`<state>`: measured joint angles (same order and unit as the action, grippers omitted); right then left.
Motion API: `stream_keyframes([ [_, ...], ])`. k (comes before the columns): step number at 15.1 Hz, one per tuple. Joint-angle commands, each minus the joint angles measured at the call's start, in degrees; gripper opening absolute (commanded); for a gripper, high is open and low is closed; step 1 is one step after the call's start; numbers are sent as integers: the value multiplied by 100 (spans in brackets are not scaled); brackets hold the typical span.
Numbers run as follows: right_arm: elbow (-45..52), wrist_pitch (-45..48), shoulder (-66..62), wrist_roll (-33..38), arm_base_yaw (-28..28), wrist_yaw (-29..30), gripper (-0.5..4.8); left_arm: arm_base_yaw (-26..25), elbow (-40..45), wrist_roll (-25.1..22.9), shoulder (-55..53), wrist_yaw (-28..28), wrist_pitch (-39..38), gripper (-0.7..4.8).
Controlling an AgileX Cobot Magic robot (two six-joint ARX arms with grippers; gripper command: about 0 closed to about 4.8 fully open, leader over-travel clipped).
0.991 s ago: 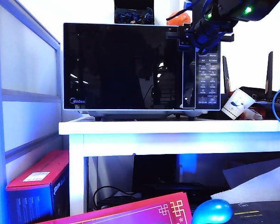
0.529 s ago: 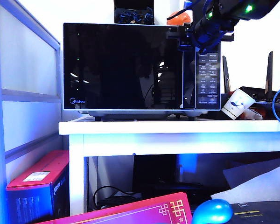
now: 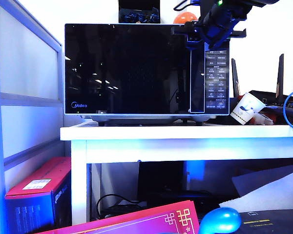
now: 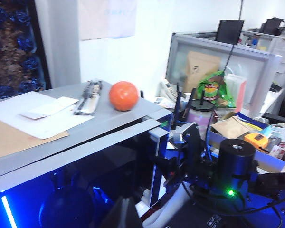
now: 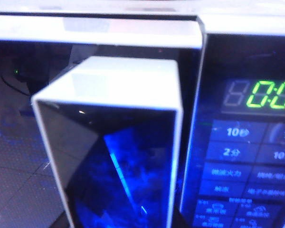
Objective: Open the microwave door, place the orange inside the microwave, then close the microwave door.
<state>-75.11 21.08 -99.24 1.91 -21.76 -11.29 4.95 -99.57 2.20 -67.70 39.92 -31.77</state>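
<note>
**Door cracked open, orange waiting on the roof**

The microwave (image 3: 146,70) sits on the white tabletop (image 3: 185,132), and it is our landmark for everything here. The right hand (image 3: 208,30) is up at the microwave's top front corner, right where the microwave door (image 3: 128,68) meets the keypad (image 3: 217,80). From the right wrist view the door's handle edge (image 5: 118,142) stands swung out from the body, a dark gap showing behind it, beside the green display (image 5: 270,95). So the door is ajar, not wide. The hand's fingers do not show clearly in any view, so whether it is gripping the door edge or just hooked behind it, I cannot tell.

The orange (image 4: 124,95) rests on top of the microwave, towards its back, near a sheet of paper (image 4: 33,116) and a wrapped item (image 4: 88,95). The left hand shows only its dark fingertips, close together, at the bottom of the left wrist view.

Risks from here, as I judge them: the door is glossy, so the right hand could slip off the edge and let it swing shut. Pull too hard and the whole microwave may shift on the tabletop, setting that round orange rolling off the roof. And a half-open door could block the orange's way in.
</note>
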Motion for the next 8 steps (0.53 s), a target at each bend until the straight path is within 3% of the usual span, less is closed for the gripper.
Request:
stream_keyframes([
  [1,-81,435,96,-114,-35,538,361,-4,-26,-4,11,37,55,-5],
  [8,-87,-28,435,-111,-35,658,360,-4,-26,-9,9,35,57,-5],
])
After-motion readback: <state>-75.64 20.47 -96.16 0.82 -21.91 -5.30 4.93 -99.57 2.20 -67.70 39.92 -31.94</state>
